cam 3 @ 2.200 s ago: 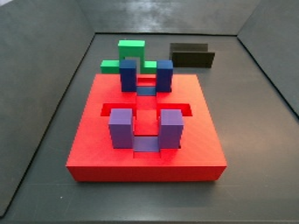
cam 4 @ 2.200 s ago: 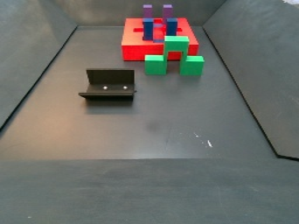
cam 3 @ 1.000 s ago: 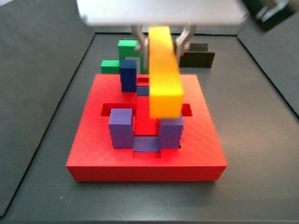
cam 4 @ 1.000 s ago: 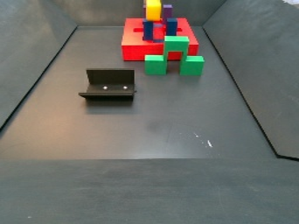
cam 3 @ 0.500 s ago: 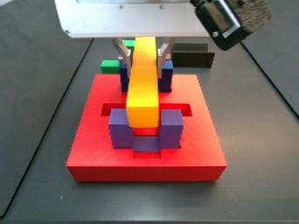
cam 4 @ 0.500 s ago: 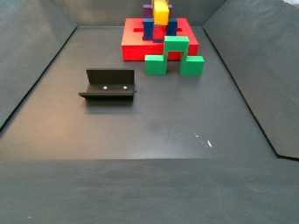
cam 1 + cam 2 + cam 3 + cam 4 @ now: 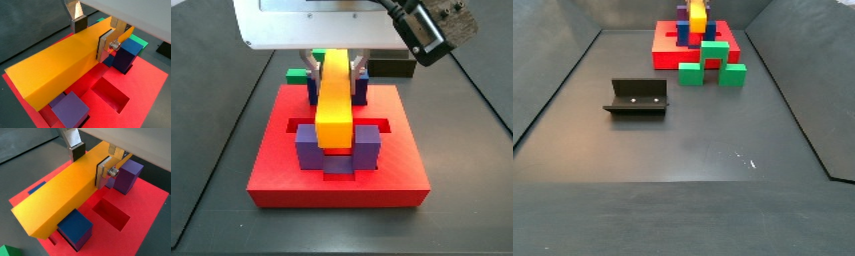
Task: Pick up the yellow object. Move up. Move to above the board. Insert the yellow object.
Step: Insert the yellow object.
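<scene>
Gripping the yellow object (image 7: 63,67) near its middle, the tool (image 7: 93,31) is seen closed on it, a silver finger (image 7: 107,42) pressed flat against each long side, in both wrist views. The tool hangs directly above the board (image 7: 398,165), over about its middle. The bar is held roughly level, perhaps dipping slightly toward one end, and its long axis runs along the board's central channel, from the blue posts (image 7: 315,87) at the far end toward the purple posts (image 7: 309,148) at the near end.

In a side view the near end of the bar is still above the purple posts, overlapping the left one, so it is judged not yet entered there. Whether the bar touches the posts cannot be told. In a wrist view a purple post (image 7: 129,174) stands just beside one end, and a blue post (image 7: 79,226) lies below the other end.

The insertion is judged to be under way but not finished: the bar is lined up with the slot, and what is left is a straight descent between both post pairs. Since the bar is nearly as long as the channel, any yaw would be likely to catch an end on a post.

The green blocks (image 7: 715,60) rest on the floor just beside the board, and the fixture (image 7: 636,97) stands well apart from it.
</scene>
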